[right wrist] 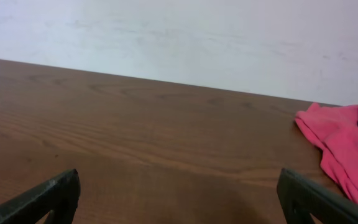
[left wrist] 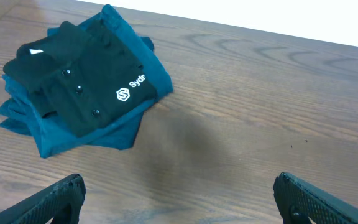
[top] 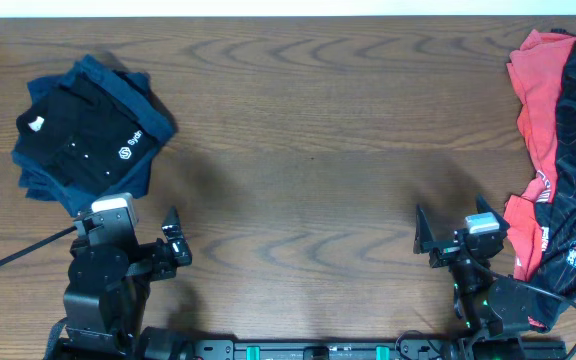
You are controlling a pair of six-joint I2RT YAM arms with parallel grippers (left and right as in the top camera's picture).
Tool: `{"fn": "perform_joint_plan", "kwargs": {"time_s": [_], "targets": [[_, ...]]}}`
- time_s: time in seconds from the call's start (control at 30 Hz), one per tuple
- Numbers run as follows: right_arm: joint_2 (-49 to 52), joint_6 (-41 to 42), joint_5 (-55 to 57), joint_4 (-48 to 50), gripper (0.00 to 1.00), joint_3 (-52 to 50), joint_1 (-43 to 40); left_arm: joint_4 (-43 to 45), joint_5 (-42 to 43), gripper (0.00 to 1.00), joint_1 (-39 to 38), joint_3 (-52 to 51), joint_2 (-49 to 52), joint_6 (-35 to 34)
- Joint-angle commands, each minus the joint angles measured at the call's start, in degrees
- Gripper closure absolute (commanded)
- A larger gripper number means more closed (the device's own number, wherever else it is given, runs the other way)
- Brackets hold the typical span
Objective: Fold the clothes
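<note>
The left hand (left wrist: 179, 208) and right hand (right wrist: 179, 202) are held wide and empty. A folded stack (top: 88, 135) lies far left on the counter (top: 308, 120), the unfolded heap (top: 548, 120) far right. One garment only should be pinched at its edge and drawn to the centre.

The red and black clothes (top: 548, 120) run off the right edge of the overhead view, so you cannot see the whole pile. The black shirt (left wrist: 48, 74) lies on top of the blue clothes (left wrist: 55, 140) and hides most of them, and its white word (left wrist: 138, 82) bends away at the fold, so only the first letters show. The bottom edge cuts off the left fingers (left wrist: 48, 205) and the right fingers (right wrist: 309, 199), so only their tips show.
</note>
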Motion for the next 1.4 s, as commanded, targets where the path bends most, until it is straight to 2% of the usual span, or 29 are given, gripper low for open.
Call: {"fn": "perform_joint_plan", "kwargs": {"time_s": [0.0,0.17,0.23,0.33,0.47,0.6,0.93,1.07,1.3,1.37], "targets": [[-0.2,-0.5,0.6,-0.3,0.01,-0.1,-0.3,0.0,-0.5,0.02,0.0,0.1,-0.1,-0.8],[-0.2,-0.5,0.6,-0.3,0.01,-0.1,-0.3,-1.8,1.9,0.02,0.5,0.1,-0.2,-0.8],[-0.2,-0.5,0.6,-0.3,0.01,-0.1,-0.3,-3.9,5.9,0.02,3.2,0.1,-0.4,-0.8],[-0.2,-0.5,0.6,-0.3,0.01,-0.1,-0.3,-6.0,7.4,0.02,9.1,-1.0,-0.8,-0.8],[-0.2,-0.5,0.6,-0.3,0.01,-0.1,-0.3,-5.8,7.3,0.02,13.8,-6.2,-2.8,-0.7],[-0.2,-0.5,0.6,-0.3,0.01,-0.1,-0.3,-3.6,7.1,0.02,14.5,-13.6,-7.8,-0.5],[-0.2,-0.5,0.6,-0.3,0.01,-0.1,-0.3,18.4,7.1,0.02,13.8,-31.8,-22.2,-0.2],[-0.2,-0.5,0.6,-0.3,0.01,-0.1,-0.3,30.0,10.8,0.02,11.8,-37.5,-25.2,8.1],[-0.2,-0.5,0.6,-0.3,0.01,-0.1,-0.3,54.3,11.6,0.02,11.3,-46.5,-26.1,15.0],[-0.2,-0.5,0.6,-0.3,0.01,-0.1,-0.3,55.9,12.7,0.02,11.3,-47.5,-26.1,15.5]]}}
